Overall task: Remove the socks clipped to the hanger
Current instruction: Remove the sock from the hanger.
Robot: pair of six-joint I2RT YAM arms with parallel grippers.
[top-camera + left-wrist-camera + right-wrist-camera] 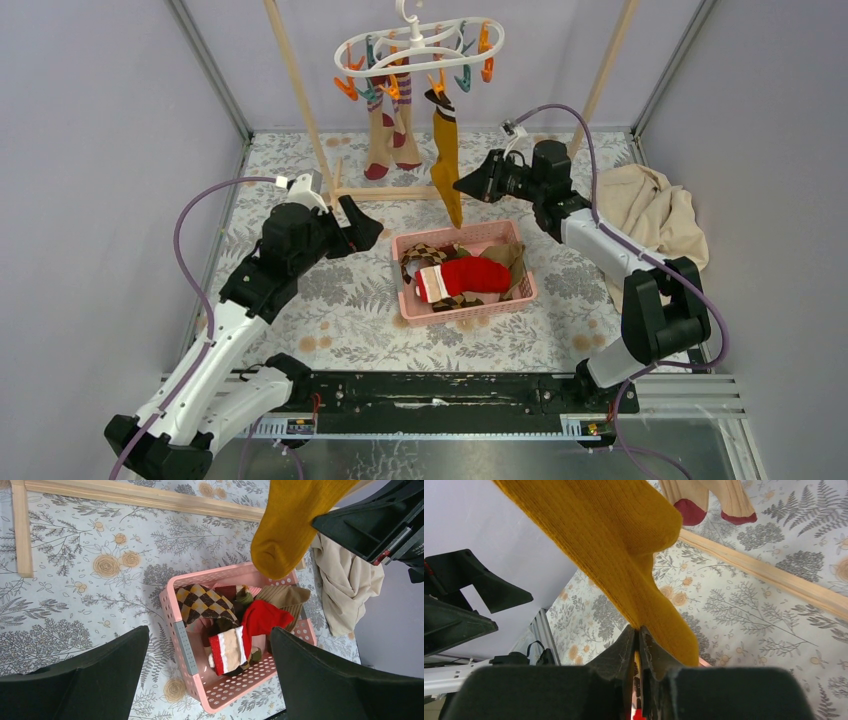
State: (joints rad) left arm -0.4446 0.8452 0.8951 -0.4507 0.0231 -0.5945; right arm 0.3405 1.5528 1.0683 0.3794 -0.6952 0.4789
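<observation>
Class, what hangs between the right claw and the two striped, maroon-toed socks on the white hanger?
The mustard-yellow knitted sock, pinched by the right claw; the top and right wrist views show it.

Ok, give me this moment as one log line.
right gripper: shut on mustard sock | mustard sock: clipped to hanger | striped socks: clipped to hanger | left gripper: open, empty | basket: red sock and others inside

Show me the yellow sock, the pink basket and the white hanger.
mustard sock (446,165), overhead view, on the middle of its hanging leg.
pink basket (470,312), overhead view, on its near wall.
white hanger (412,38), overhead view, on the middle of its frame.
</observation>
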